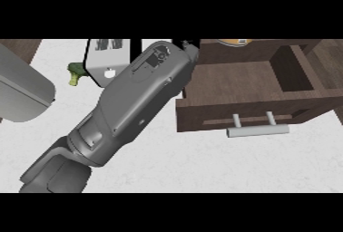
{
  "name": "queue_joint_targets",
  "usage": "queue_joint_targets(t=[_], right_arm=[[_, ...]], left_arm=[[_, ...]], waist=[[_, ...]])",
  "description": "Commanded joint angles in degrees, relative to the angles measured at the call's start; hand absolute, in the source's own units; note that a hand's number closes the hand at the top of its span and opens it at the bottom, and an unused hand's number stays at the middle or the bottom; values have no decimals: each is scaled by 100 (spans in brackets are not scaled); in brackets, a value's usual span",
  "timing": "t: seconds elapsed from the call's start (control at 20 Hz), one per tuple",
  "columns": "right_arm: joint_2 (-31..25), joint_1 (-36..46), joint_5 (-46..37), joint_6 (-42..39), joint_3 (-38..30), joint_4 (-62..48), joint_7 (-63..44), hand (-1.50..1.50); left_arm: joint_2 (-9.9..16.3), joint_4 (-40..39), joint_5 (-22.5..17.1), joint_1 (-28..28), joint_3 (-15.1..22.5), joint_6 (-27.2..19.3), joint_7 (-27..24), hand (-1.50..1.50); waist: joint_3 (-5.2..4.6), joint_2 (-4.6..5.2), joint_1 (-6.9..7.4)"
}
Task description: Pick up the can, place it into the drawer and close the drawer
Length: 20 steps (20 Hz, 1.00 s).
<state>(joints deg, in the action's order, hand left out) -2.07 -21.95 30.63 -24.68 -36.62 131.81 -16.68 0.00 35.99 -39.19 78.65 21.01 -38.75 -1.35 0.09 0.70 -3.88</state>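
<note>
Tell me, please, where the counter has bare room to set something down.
Bare counter lies in front of the drawer handle, right of the forearm. The open drawer's floor shows nothing on it. It is crowded behind the forearm, around the white box and green item.

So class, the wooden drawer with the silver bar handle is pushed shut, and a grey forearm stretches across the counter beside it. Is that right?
Not quite. The head view shows the drawer pulled open, with its wooden floor showing. The silver bar handle and the grey forearm beside it are as you said.
</note>
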Motion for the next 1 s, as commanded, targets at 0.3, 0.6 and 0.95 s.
queue_joint_targets(t=[0.3,0.6,0.95], right_arm=[[133,118,-97,-38,31,-114,89,-150],[-221,343,16,49,-13,-101,-197,-150],[-95,398,-261,88,46,-145,-148,-150]], left_arm=[[0,-567,-726,127,645,-115,-337,150],[0,-683,-1011,20,1190,-470,-377,-150],[0,-1101,-1281,291,1247,-564,-449,-150]], waist=[[2,7,-6],[2,21,-90],[3,43,-107]])
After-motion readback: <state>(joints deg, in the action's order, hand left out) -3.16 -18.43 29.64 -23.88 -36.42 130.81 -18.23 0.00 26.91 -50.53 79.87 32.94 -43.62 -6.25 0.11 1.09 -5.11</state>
